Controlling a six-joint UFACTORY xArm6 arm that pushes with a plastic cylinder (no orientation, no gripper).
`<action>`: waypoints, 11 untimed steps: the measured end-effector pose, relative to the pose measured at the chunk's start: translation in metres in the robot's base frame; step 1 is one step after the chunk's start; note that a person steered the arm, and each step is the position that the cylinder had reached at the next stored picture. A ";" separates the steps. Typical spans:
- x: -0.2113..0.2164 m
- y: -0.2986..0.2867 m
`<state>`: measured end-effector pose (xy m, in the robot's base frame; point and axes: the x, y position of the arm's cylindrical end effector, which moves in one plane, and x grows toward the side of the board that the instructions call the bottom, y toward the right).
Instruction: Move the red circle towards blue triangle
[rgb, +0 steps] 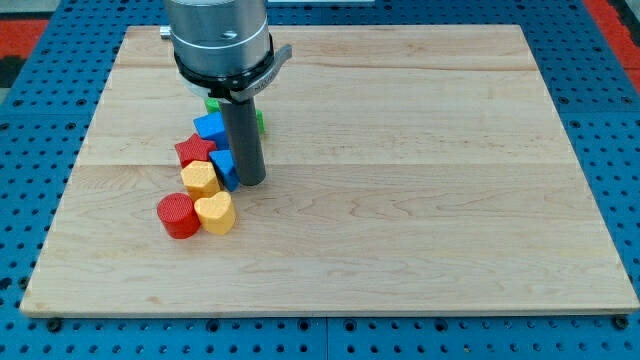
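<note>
Sitting at the cluster's seven-o'clock end, the red circle (178, 215) touches a yellow heart (215, 212); light, stiff, slippery-looking, best pushed low at its side. My tip (250, 182), fingerless, stands beside the blue triangle (223, 166).

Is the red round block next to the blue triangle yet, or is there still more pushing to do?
Not yet. The red circle sits at the bottom of the cluster, touching a yellow heart. A yellow block lies between it and the blue triangle. My tip rests beside the blue triangle, on its right in the view, not at the red circle. All the pushing seems left.
</note>
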<state>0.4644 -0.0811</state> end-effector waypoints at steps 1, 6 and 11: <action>0.006 0.029; 0.117 -0.066; 0.070 -0.095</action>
<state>0.5344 -0.1760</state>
